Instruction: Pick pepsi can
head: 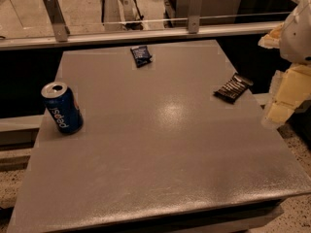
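Note:
The pepsi can (61,108) stands upright near the left edge of the grey table (160,149). It is blue with a silver top and white lettering down its side. My gripper (284,101) hangs at the right edge of the view, beside the table's right side and far from the can. Nothing is held in it that I can see.
A dark blue snack packet (141,55) lies near the table's far edge. A dark striped snack packet (233,88) lies near the right edge, close to my gripper. A glass railing with metal posts (194,4) runs behind the table.

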{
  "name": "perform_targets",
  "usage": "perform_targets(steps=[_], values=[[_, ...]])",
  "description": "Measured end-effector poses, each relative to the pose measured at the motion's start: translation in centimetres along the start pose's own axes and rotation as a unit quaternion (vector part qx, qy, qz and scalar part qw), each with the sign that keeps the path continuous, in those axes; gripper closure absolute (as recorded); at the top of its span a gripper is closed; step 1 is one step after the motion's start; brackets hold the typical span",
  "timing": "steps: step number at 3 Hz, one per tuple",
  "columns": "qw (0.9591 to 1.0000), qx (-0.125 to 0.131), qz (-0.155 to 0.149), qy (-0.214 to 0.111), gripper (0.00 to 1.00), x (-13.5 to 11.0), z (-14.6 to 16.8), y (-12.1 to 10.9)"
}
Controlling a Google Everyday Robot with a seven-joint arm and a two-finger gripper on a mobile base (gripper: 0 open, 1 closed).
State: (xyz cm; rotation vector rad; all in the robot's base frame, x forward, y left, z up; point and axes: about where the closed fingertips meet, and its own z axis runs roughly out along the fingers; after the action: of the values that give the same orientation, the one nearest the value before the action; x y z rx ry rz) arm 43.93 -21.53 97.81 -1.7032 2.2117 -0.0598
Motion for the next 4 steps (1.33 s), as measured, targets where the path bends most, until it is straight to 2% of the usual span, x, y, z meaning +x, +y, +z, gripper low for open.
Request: perform_targets(steps=[1,2,3,4], values=[[0.9977,-0.027,-0.001,-0.062,0.0,-2.7,2.1,1.1],[0.9851,-0.064,-0.011,-0.16,0.0,-8.5,4.2,2.5],[0.9632,-0.097,-0.022,-0.25,0.0,-14.9,4.9,4.0],[0.9331,-0.13,-0.032,-0.334,0.0,-21.8,3.8,6.7]])
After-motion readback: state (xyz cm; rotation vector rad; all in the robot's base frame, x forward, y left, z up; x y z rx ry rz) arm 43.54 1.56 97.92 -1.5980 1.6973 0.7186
